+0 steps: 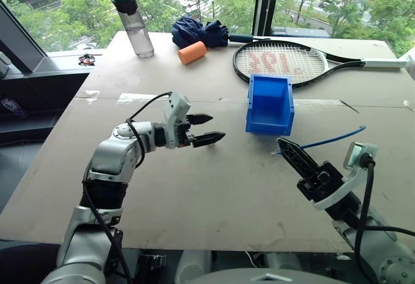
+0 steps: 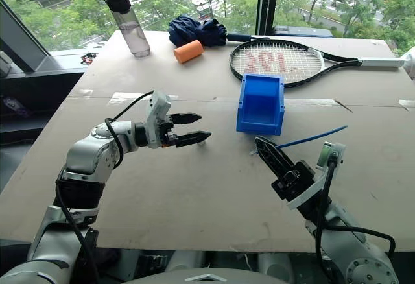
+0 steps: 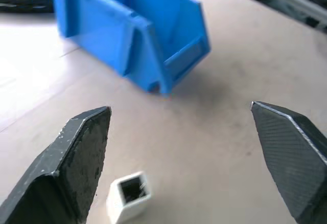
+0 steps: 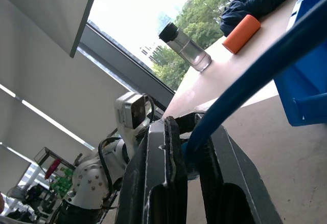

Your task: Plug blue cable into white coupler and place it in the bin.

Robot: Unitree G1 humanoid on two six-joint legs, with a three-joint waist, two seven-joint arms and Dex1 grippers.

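Left claw [image 1: 211, 129] agape over white coupler [image 3: 129, 195] | right claw [image 2: 262, 145] clamps blue cable [image 2: 311, 137] | bin [image 1: 270, 104] mid-table

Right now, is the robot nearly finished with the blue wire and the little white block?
Not yet. In hand: the right gripper is shut on the thin bright-blue cable. The left gripper is open over the tiny white plastic coupler, which lies on the table unplugged. Left: pick up the coupler, plug the cable in, then put it in the boxy bright-blue plastic bin, which holds nothing yet.
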